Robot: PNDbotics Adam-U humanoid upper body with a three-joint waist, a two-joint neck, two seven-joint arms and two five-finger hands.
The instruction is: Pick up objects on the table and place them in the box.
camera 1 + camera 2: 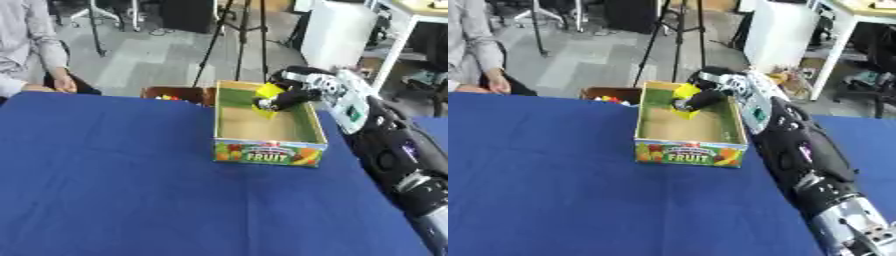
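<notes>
You're holding a yellow object (268,93) in your right hand (285,99), fingers curled round it, and you're hovering it inside the mouth of the box (269,152), toward the middle of the far side, above the floor rather than resting on it as far as I can tell. So this placement is looking nearly done: only lowering it and the release are left. The box floor is showing bare cardboard elsewhere, so I'm not seeing anything already dropped in. The blue table (114,185) is showing nothing else to pick in front of or left of the box. A second, darker container (173,93) is sitting just behind the box's far left corner with small coloured bits in it, too small to make out. Your left hand isn't appearing in either view. On room: your forearm is running along the box's right wall, close to its rim, so you're risking a nudge if you're swinging left on the way out. Straight up and back right is looking open. A person's hand (63,82) is resting at the table's far left edge, well apart from the box.
</notes>
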